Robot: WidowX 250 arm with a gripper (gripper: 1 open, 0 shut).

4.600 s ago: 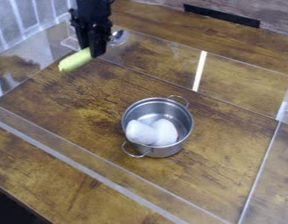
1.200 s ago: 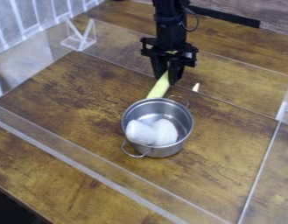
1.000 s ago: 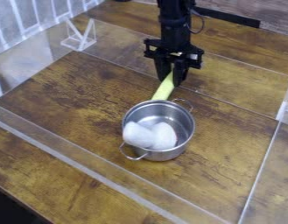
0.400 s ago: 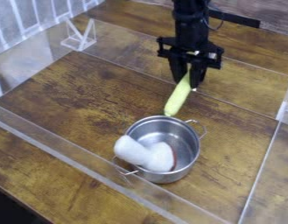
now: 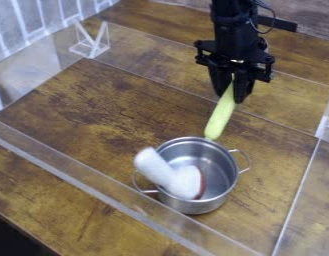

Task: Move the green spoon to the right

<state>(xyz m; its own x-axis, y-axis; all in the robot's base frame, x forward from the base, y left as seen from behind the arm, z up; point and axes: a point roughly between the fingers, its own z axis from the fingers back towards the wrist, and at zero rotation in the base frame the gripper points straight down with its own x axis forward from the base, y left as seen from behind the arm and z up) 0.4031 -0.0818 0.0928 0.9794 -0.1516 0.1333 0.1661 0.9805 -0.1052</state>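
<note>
My gripper [image 5: 236, 86] hangs at the right of the table's middle, shut on the upper end of the green spoon [image 5: 222, 115]. The yellow-green handle slants down and to the left from the fingers. Its lower end comes close to the far rim of the steel pot [image 5: 228, 180], and I cannot tell whether they touch. The spoon's metal bowl is hidden behind the fingers. A white object [image 5: 160, 171] lies in the pot, leaning over its left rim.
A clear acrylic wall [image 5: 73, 175] rings the wooden work surface, with a glare streak at the right edge. A small clear stand [image 5: 87, 40] sits at the back left. White slats [image 5: 27, 20] fill the far left corner.
My gripper has carried the green spoon to the right and slightly nearer. The pot has slid toward the front right, and the white object in it has shifted to the left rim.
</note>
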